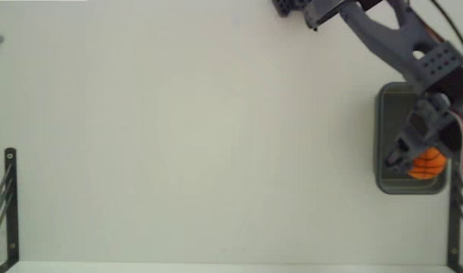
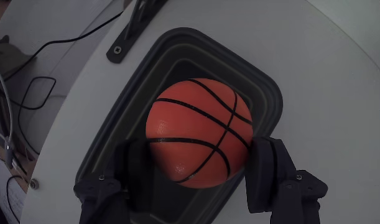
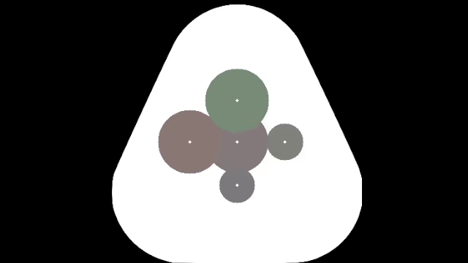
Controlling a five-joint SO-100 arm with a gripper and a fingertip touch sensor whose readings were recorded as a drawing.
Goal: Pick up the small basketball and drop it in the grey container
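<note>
The small basketball, orange with black seams, sits between my gripper's two dark fingers, which press on its left and right sides. It hangs over the inside of the grey container, a rounded rectangular tub that fills the middle of the wrist view. In the fixed view the container stands at the right edge of the white table. There my gripper is over its lower half, shut on the basketball. The arm hides part of the tub.
Black metal brackets stand at the table's lower left and lower right. The lower right bracket lies just beyond the tub in the wrist view, with black cables off the table's edge. The white table stretches left of the tub.
</note>
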